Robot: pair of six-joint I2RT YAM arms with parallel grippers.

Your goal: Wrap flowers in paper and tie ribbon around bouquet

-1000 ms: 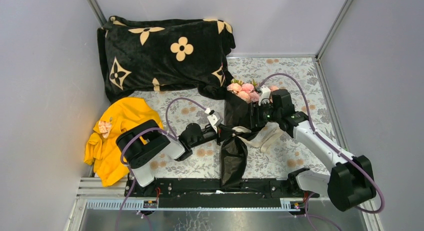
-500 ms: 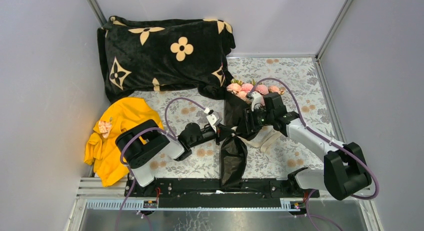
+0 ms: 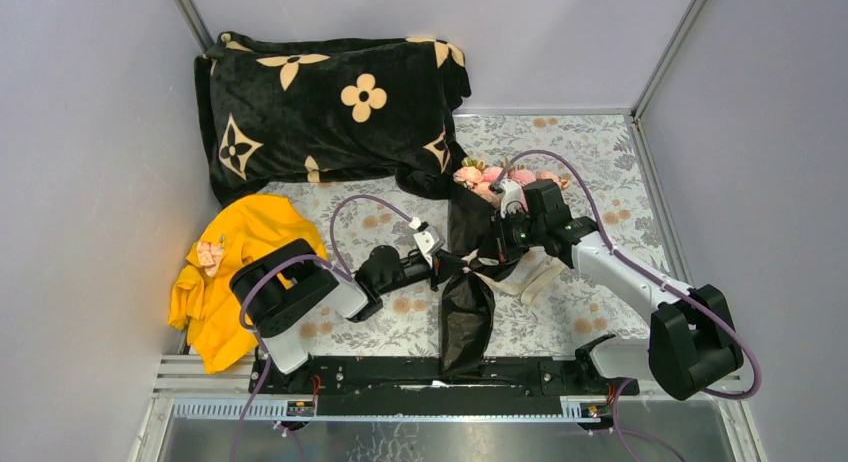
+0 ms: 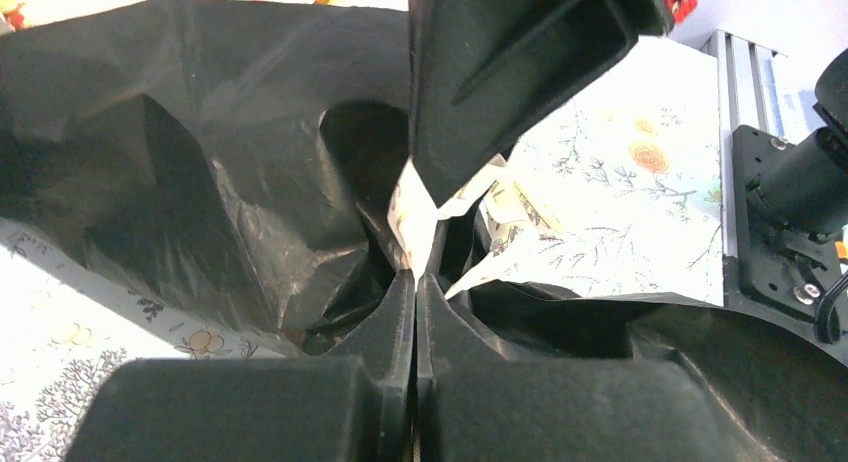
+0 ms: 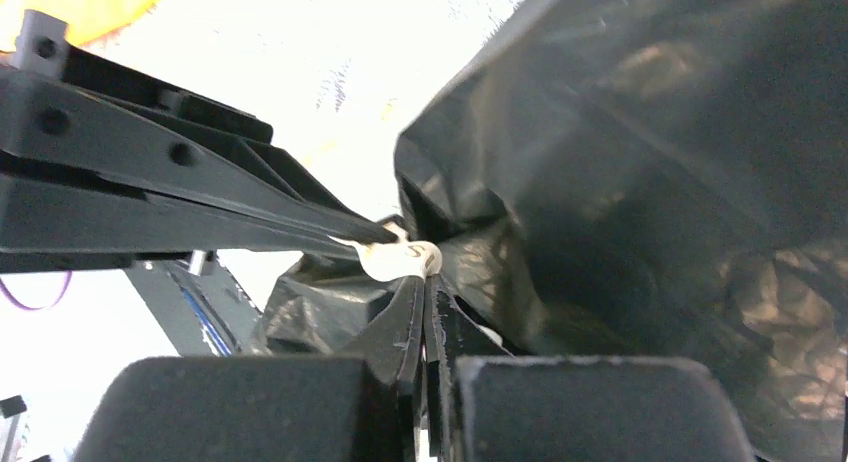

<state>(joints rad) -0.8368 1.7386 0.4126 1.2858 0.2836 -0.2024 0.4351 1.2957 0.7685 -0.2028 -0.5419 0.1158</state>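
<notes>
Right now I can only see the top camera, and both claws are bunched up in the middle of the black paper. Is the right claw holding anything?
Observer: Yes. The right wrist view shows the right gripper shut, its tips pinching a small cream fold of the ribbon.
Operator: What about the other claw?
Observer: The left wrist view shows the left gripper shut too, with the ribbon coming out from its tips.
Operator: Are the claws bumping each other?
Observer: I cannot tell if they touch. Close up, both sets of tips reach the same bit of ribbon, right against the crinkled paper.
</notes>
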